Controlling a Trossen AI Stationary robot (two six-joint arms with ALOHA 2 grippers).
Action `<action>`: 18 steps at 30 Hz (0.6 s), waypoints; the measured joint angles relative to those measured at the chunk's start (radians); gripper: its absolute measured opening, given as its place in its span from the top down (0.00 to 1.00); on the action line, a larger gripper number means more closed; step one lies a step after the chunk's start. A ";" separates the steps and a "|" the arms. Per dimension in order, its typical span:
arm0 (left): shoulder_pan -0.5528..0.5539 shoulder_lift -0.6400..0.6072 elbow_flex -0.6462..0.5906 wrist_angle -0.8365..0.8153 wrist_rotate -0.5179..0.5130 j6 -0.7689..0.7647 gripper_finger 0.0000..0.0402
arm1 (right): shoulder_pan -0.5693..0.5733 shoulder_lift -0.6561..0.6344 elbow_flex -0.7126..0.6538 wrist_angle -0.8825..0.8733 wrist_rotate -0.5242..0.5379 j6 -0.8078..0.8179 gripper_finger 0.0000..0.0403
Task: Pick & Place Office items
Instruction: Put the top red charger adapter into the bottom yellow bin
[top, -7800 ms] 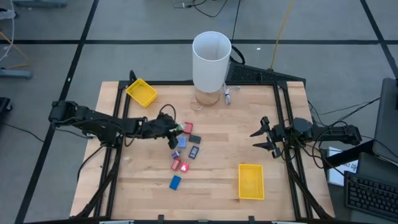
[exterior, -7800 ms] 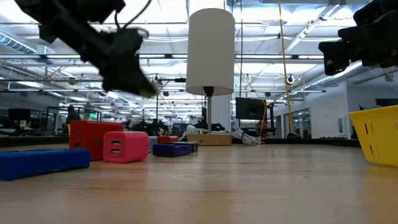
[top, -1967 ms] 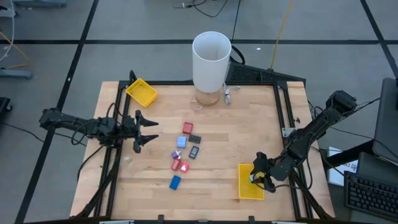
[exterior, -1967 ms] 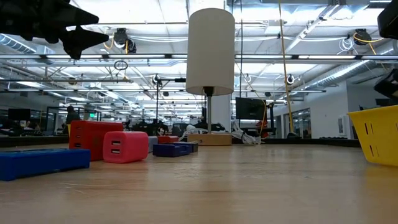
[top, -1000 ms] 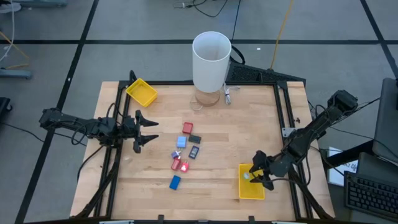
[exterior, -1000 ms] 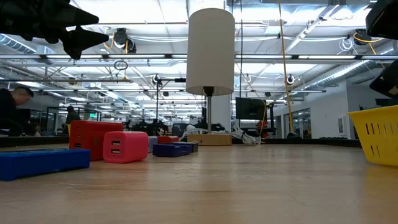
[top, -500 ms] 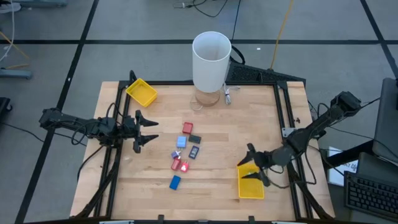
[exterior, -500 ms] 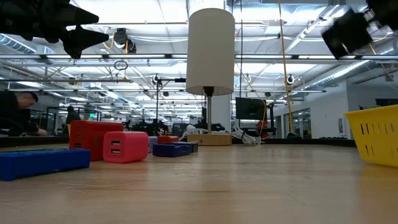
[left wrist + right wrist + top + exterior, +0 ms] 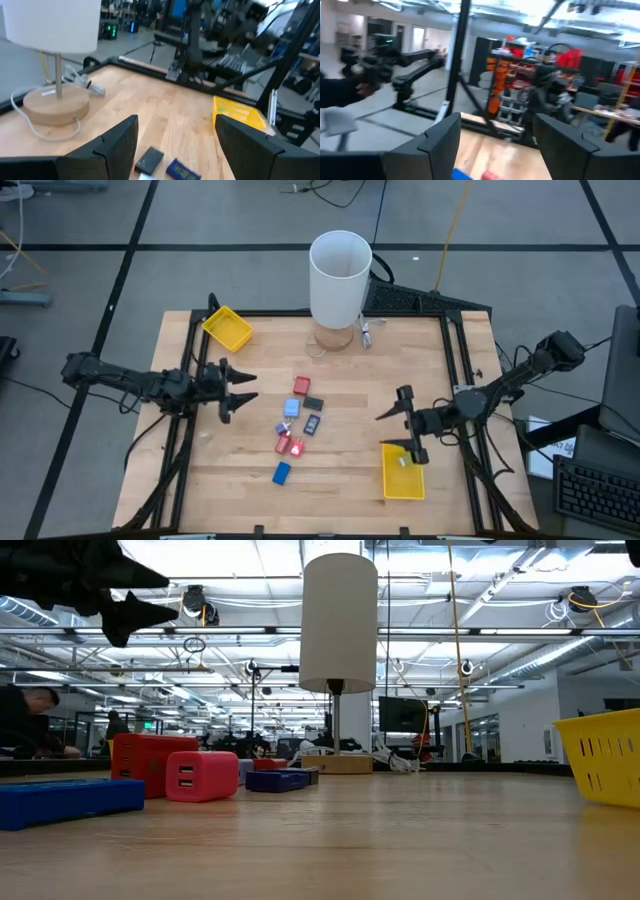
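High view: right gripper [image 9: 403, 425] at 4 o'clock, fingers spread and empty above yellow tray [image 9: 403, 483] holding a pale piece [image 9: 401, 462], likely post-drop; left gripper [image 9: 236, 390] waits spread at 9 o'clock beside loose office items [image 9: 296, 425]

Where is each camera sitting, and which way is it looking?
High view: above the table, looking down at a slant; both arms show, left gripper and right gripper open.
Low view: at tabletop height, looking across the office items; left gripper overhead.
Left wrist view: looks past its own fingers toward the lamp base and the yellow tray.
Right wrist view: looks past its own fingers into the room.
Shared: high and low views both show the white cylinder.
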 joint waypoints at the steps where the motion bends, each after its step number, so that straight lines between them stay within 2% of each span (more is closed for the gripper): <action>1: 0.000 0.020 0.000 -0.002 0.000 -0.005 0.33 | -0.003 0.000 0.000 0.000 0.027 -0.007 0.42; 3: 0.000 0.069 0.000 -0.007 0.003 -0.021 0.33 | -0.016 0.000 0.000 0.011 0.101 -0.062 0.43; 8: 0.002 0.212 0.020 -0.012 -0.021 -0.096 0.33 | -0.078 -0.006 0.000 0.180 0.278 -0.331 0.42; 12: 0.003 0.331 0.077 -0.013 -0.019 -0.194 0.33 | -0.097 -0.028 0.000 0.156 0.467 -0.400 0.42; 15: 0.008 0.448 0.164 -0.118 -0.028 -0.253 0.33 | -0.101 -0.039 0.000 0.111 0.605 -0.459 0.42; 18: 0.040 0.601 0.280 -0.322 -0.042 -0.306 0.33 | -0.100 -0.047 0.000 0.111 0.649 -0.467 0.41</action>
